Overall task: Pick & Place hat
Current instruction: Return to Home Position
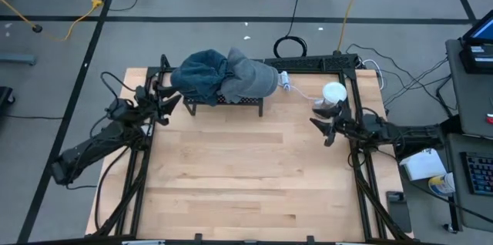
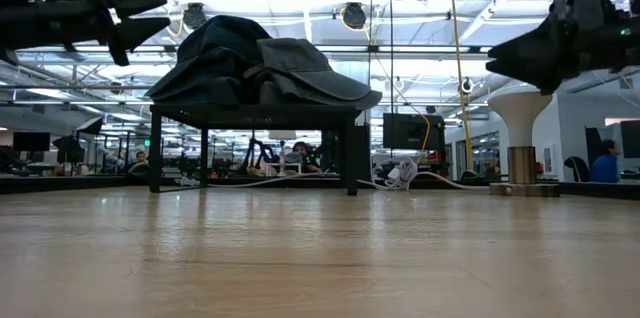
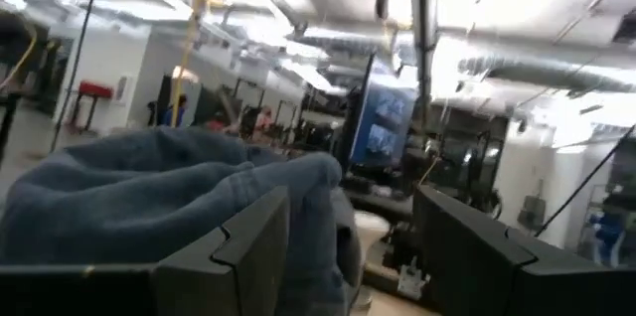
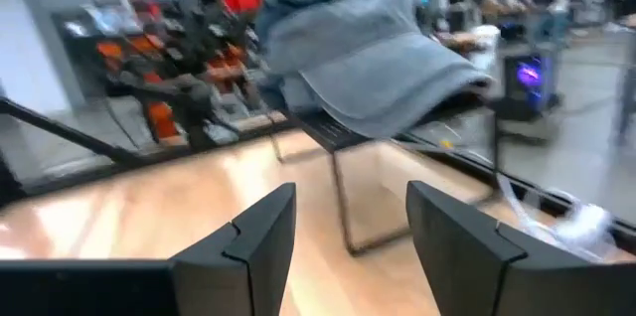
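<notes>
Two hats lie piled on a low black rack point(image 1: 231, 102) at the table's far middle: a blue one point(image 1: 202, 74) on the left, and a grey one point(image 1: 253, 79) whose brim hangs over the rack's right end point(image 2: 340, 86). My left gripper point(image 1: 174, 95) hovers open just left of the rack, level with the blue hat point(image 3: 149, 197), which fills the lower left of its wrist view. My right gripper point(image 1: 316, 115) hovers open at the table's right, well clear of the rack, pointing left toward the grey hat point(image 4: 368, 48). Nothing is between either pair of fingers.
A white mushroom-shaped stand point(image 1: 333, 93) rises at the far right, just beyond my right gripper, and shows in the low view too point(image 2: 520, 128). A small clear wad with a cord point(image 1: 286, 82) lies right of the rack. Bare wooden tabletop point(image 1: 246, 176) spans the near half.
</notes>
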